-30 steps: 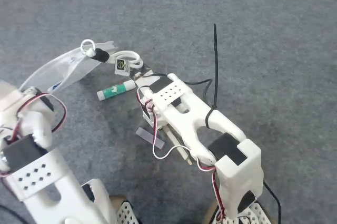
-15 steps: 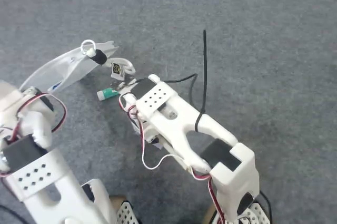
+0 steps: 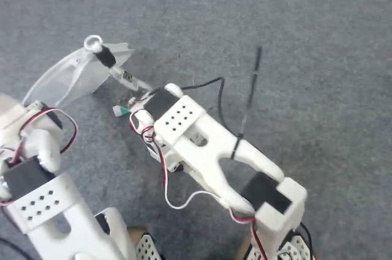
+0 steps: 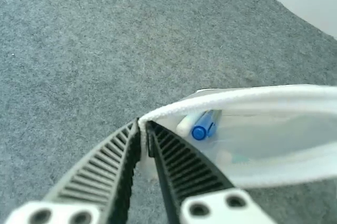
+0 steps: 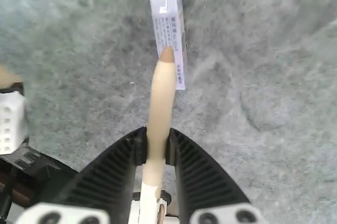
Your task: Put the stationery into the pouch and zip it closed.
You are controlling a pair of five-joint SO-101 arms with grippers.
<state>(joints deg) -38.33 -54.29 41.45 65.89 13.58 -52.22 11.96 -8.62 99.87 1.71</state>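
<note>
The clear pouch [image 3: 76,76] hangs tilted at the left of the high view, with a ring and a black zipper pull [image 3: 104,58] at its far end. My left gripper [image 4: 143,127] is shut on the pouch's white edge [image 4: 253,97]. Inside lies a blue pen [image 4: 202,128]. My right gripper [image 5: 156,140] is shut on a pale beige pencil [image 5: 160,92], whose tip points over a small lilac-and-white eraser [image 5: 169,34] lying on the carpet. A green-capped glue stick [image 3: 121,111] peeks out beside the right arm [image 3: 184,119].
Grey carpet [image 3: 318,46] covers the whole surface, with open room at the back and right. A black cable [image 3: 248,98] stands up from the right arm. A white tagged cord [image 3: 130,78] lies by the pouch mouth. Both arm bases crowd the near edge.
The right arm has swung left toward the pouch, covering most of the glue stick and the eraser in the high view. The pouch's far end has shifted up and left.
</note>
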